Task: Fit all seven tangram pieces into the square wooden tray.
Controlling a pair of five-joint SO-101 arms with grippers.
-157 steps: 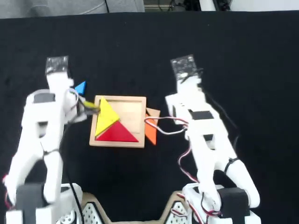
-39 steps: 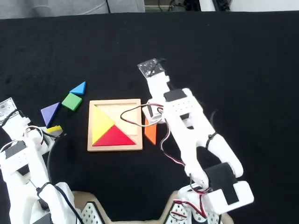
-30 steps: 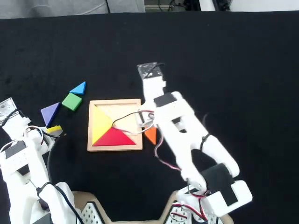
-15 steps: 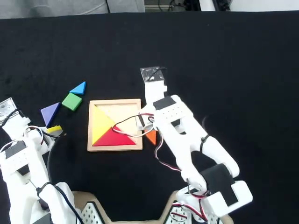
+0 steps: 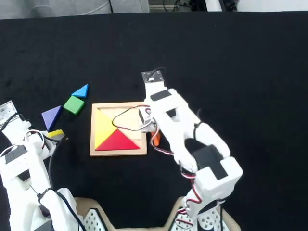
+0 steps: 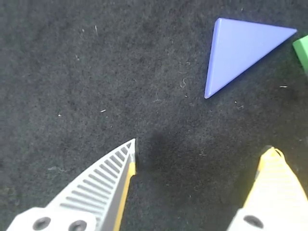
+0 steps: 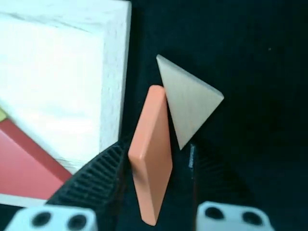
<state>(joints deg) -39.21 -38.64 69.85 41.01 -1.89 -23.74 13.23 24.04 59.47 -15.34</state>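
Black cloth (image 5: 240, 72) covers the whole table, and the square wooden tray (image 5: 118, 152) lies on it in front of the two arms. Two pieces are already inside: the yellow triangle (image 5: 103, 127) and the red triangle (image 5: 119, 142), which touch each other and fill about half of the tray. The other half is bare wood.

The right gripper (image 7: 156, 144) is low, just beside the tray's outer edge. Its jaws are half open around the orange piece (image 7: 150, 159), which stands tilted up on its edge. A wood-coloured triangle (image 7: 188, 98) lies on the cloth and touches the orange piece at one side.

The left gripper (image 6: 202, 144) hangs over the cloth, wide open and with nothing in it, near the purple triangle (image 6: 240, 53). The green square (image 5: 73, 104) and the small blue triangle (image 5: 81, 90) lie just beyond.

I judge that the step in hand is the picking of the orange piece. Next, it must be lifted free of the rim, carried over the bare wood, turned to fit, and laid flat.
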